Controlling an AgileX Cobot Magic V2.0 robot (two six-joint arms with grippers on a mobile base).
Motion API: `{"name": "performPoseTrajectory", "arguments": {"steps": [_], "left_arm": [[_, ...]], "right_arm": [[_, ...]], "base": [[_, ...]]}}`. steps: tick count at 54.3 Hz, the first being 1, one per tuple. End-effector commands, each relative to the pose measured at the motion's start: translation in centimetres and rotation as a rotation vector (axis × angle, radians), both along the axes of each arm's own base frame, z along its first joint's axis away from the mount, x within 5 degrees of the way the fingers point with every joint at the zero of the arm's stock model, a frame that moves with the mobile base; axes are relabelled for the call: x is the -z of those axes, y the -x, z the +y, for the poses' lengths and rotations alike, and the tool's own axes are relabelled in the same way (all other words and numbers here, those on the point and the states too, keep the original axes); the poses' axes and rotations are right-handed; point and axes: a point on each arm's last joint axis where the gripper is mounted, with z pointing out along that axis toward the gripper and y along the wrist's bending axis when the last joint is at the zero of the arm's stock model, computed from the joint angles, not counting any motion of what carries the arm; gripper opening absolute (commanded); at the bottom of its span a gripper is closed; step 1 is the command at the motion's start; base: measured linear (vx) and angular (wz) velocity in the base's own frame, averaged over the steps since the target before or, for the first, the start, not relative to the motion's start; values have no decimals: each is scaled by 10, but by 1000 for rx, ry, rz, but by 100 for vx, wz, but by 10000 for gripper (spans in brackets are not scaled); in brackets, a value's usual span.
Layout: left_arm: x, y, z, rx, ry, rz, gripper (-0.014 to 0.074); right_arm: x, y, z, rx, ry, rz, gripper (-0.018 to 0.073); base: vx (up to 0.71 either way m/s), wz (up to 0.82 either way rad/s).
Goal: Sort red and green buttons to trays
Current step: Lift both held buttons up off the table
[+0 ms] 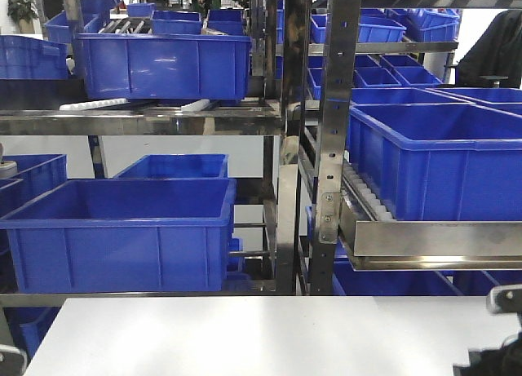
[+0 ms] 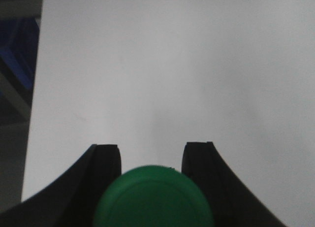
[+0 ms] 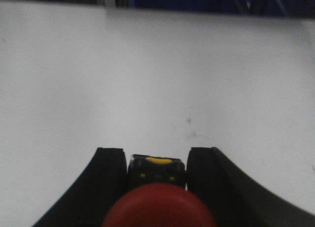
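Green button (image 2: 153, 200) fills the near edge, clamped between the left gripper's (image 2: 151, 154) jaws over the white table (image 2: 172, 64). Red button (image 3: 158, 207) sits likewise clamped in the right gripper (image 3: 157, 157), black base forward. Neither tray is in view, so direction cannot be told.

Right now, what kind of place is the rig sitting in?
Probably a warehouse or factory parts-storage area: steel racks hold rows of deep blue crates, one shelf has a roller track for sliding bins, and a plain white worktable stands in front.
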Motion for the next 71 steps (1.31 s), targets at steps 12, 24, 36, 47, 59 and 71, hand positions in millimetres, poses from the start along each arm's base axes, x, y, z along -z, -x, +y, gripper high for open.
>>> {"name": "performPoseTrajectory", "arguments": {"steps": [12,24,36,47,59,71], "left_arm": [[-108,-5,-3,7,71,-340,-6],[-171,23,1,10,109,-538,-6],[-209,97,13,23,132,-638,-6],[-211,108,15,26,132,-634,-6],[-206,108,15,28,125,-590,-6],[-206,108,15,28,125,-589,-6]], "right_arm": [[-66,22,52,-246,-69,-302,-12],[-102,52,66,-303,-127,-446,-9],[-153,119,42,-188,-175,-672,-9],[-153,123,38,-163,-155,-665,-8],[-153,123,38,-161,-157,-664,-6],[-153,123,38,-161,-157,-664,-6]], "base": [[0,0],[0,0],[0,0],[0,0],[0,0],[0,0]]}}
